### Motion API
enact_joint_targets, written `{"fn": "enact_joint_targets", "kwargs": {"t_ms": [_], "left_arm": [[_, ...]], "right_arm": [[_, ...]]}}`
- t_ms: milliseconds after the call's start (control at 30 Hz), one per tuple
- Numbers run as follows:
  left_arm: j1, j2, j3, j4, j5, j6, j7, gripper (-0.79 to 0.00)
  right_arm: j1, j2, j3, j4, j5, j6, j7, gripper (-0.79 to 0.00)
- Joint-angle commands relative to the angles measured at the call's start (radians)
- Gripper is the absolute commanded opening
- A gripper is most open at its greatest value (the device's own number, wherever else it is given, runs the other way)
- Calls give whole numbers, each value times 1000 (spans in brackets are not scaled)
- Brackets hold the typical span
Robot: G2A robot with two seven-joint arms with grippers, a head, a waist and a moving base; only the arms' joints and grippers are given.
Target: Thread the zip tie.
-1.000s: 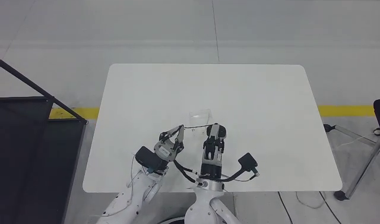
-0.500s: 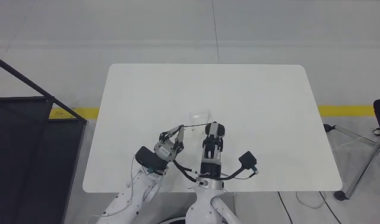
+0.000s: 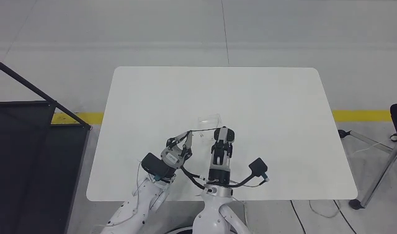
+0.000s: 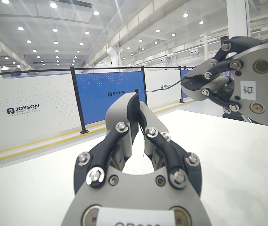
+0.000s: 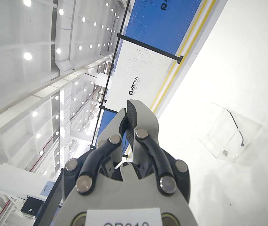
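A thin black zip tie (image 3: 203, 132) hangs stretched above the table between my two grippers. My left gripper (image 3: 186, 136) is shut on one end, and the tie's small head pokes out above its fingertips (image 4: 136, 90). From there the zip tie (image 4: 162, 87) runs across to my right gripper (image 4: 185, 82), which is shut on the other end. In the right wrist view my right gripper (image 5: 128, 110) has its pads pressed together. Both grippers hover near the table's front, close together.
A small clear plastic box (image 3: 209, 118) stands on the white table (image 3: 273, 110) just beyond the grippers. It (image 5: 228, 135) holds another black zip tie (image 5: 236, 126). A dark barrier stands off the table's left side.
My right gripper has shifted slightly toward the left gripper. The tie stays held at both ends.
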Motion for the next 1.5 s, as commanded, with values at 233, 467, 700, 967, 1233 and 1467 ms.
{"fn": "enact_joint_targets", "kwargs": {"t_ms": [233, 467, 700, 967, 1233, 1467], "left_arm": [[0, 0, 0, 0, 0, 0, 0, -785], [0, 0, 0, 0, 0, 0, 0, -785], [0, 0, 0, 0, 0, 0, 0, -785], [0, 0, 0, 0, 0, 0, 0, -785], [0, 0, 0, 0, 0, 0, 0, -785], [0, 0, 0, 0, 0, 0, 0, -785]], "right_arm": [[1, -1, -5, 10, -11, -13, 1, -785], [-2, 3, -5, 10, -12, -27, -3, -785], [4, 1, -9, 12, -9, -11, -11, -785], [11, -5, -13, 19, -6, 5, -14, -785], [15, -9, -16, 25, -7, 2, -15, -785], [15, -10, -16, 27, -5, -6, -21, -785]]}}
